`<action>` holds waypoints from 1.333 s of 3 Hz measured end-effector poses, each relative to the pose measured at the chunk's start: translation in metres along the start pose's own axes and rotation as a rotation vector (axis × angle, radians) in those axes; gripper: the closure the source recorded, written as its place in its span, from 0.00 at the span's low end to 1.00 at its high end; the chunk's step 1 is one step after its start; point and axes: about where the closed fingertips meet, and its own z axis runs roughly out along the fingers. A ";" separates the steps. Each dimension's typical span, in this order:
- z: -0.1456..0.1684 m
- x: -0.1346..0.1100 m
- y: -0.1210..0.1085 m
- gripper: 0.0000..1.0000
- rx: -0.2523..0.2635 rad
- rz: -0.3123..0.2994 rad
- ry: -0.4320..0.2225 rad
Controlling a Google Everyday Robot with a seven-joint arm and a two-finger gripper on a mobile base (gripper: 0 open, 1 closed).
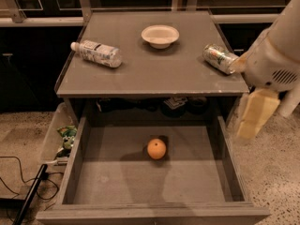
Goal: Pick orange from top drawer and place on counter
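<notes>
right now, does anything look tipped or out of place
The bottle and can lie on their sides on the counter. The gripper hangs beside the open drawer.

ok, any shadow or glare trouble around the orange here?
Camera view: orange clearly lit, no harsh glare, small dark shadow just behind it on the top drawer floor; drawer's back dim under the counter; tool, right of the drawer, brightly lit.
</notes>
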 end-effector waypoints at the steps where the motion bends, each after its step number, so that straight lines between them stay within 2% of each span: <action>1: 0.074 -0.020 0.039 0.00 -0.136 -0.014 -0.084; 2: 0.158 -0.041 0.066 0.00 -0.173 -0.022 -0.201; 3: 0.158 -0.041 0.066 0.00 -0.172 -0.022 -0.201; 4: 0.176 -0.044 0.065 0.00 -0.171 -0.030 -0.218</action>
